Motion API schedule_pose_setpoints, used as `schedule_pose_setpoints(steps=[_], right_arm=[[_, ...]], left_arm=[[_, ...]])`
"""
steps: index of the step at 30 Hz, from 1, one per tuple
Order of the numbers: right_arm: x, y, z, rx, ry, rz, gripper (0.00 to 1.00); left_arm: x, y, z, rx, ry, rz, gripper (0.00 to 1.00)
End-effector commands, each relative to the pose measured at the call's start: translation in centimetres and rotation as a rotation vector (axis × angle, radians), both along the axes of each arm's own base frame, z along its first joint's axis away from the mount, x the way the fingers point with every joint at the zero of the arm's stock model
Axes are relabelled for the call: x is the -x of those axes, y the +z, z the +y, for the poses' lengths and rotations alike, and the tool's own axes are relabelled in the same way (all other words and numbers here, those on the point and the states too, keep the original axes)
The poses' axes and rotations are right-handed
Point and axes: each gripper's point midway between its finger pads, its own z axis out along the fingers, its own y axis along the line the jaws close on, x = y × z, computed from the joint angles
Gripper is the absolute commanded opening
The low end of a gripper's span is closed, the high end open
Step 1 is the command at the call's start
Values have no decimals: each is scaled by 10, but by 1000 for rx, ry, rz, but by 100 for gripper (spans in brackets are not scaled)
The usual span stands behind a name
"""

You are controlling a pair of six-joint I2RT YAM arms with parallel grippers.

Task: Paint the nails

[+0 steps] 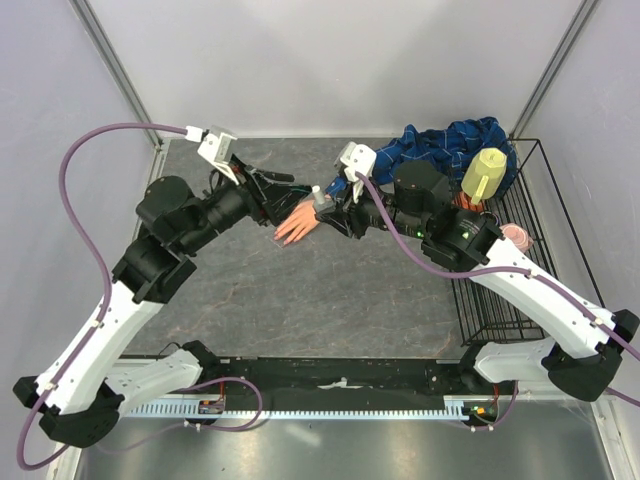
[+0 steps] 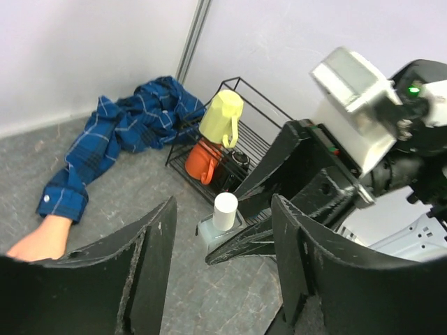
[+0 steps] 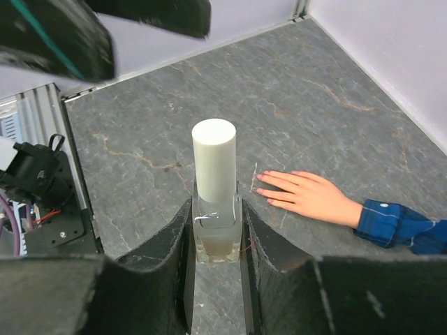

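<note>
My right claw (image 3: 217, 225) stands clenched on the upright bottle (image 3: 214, 167), whose white cap is in line with my released left claw (image 2: 223, 209), facing it from the left. The nails (image 3: 260, 177) lie lower, on the counter (image 1: 330, 300), just nearward of both claws. The mannequin hand (image 1: 297, 222) runs lengthwise out of its sleeve (image 3: 398, 223), fingertips pointing near-left.

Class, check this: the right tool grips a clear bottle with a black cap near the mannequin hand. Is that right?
No. The cap is white, not black, as the right wrist view shows. The right tool does grip the clear bottle near the mannequin hand.
</note>
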Motion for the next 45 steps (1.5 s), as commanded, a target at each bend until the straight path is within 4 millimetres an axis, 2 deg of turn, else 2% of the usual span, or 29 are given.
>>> schedule_pose_setpoints(steps=[1, 7, 11, 15, 19, 23, 24, 26, 27, 28, 30, 31, 33, 34, 36, 37, 38, 39, 40, 41, 42, 44, 45], right_arm=[[-8, 28, -4, -45, -48, -57, 0], [-10, 29, -3, -47, -52, -60, 0], [-10, 31, -3, -50, -53, -61, 0], [-7, 34, -4, -57, -48, -65, 0], [-5, 36, -5, -65, -40, -64, 0], [-5, 35, -4, -65, -40, -60, 0], [-5, 37, -5, -71, -39, -62, 0], [0, 38, -3, -81, -21, -56, 0], [1, 40, -4, -90, -15, -56, 0], [7, 41, -2, -98, 16, -52, 0], [21, 42, 0, -107, 90, -58, 0], [43, 48, 7, -135, 223, -73, 0], [66, 50, 5, -178, 325, -76, 0], [83, 62, 4, -224, 405, -95, 0], [100, 68, 4, -260, 495, -104, 0], [122, 74, 0, -290, 593, -76, 0], [131, 74, -1, -306, 643, -62, 0], [142, 89, -3, -362, 701, -102, 0], [152, 92, -5, -380, 762, -91, 0], [167, 89, -9, -386, 837, -9, 0], [171, 97, -11, -414, 869, -40, 0], [174, 98, -13, -418, 880, -23, 0], [173, 96, -12, -411, 875, -12, 0]], left_arm=[[-6, 6, -9, 58, -9, 40, 61], [-7, -2, -22, 26, -46, 39, 65], [-9, -13, -33, -12, -72, 38, 62], [-13, -18, -34, -29, -62, 39, 48], [-13, -20, -37, -37, -70, 36, 44], [-8, -23, -43, -53, -121, 31, 34], [-6, -23, -44, -60, -136, 22, 25], [4, -22, -50, -66, -203, -1, 15], [9, -22, -51, -79, -236, -30, 5], [22, -22, -56, -88, -316, -57, 2], [35, -18, -57, -111, -392, -174, 2], [56, -25, -58, -120, -495, -227, 2], [77, -18, -56, -115, -593, -375, 2], [103, -23, -52, -109, -717, -431, 2], [138, -19, -45, -82, -891, -553, 2], [147, -25, -43, -75, -958, -563, 2], [157, -24, -40, -60, -1022, -541, 2], [168, -23, -35, -57, -1101, -580, 2], [173, -23, -33, -56, -1149, -583, 2], [174, -28, -34, -55, -1209, -487, 2], [176, -24, -33, -51, -1226, -516, 2], [175, -25, -35, -51, -1237, -471, 2], [172, -18, -36, -42, -1210, -478, 2]])
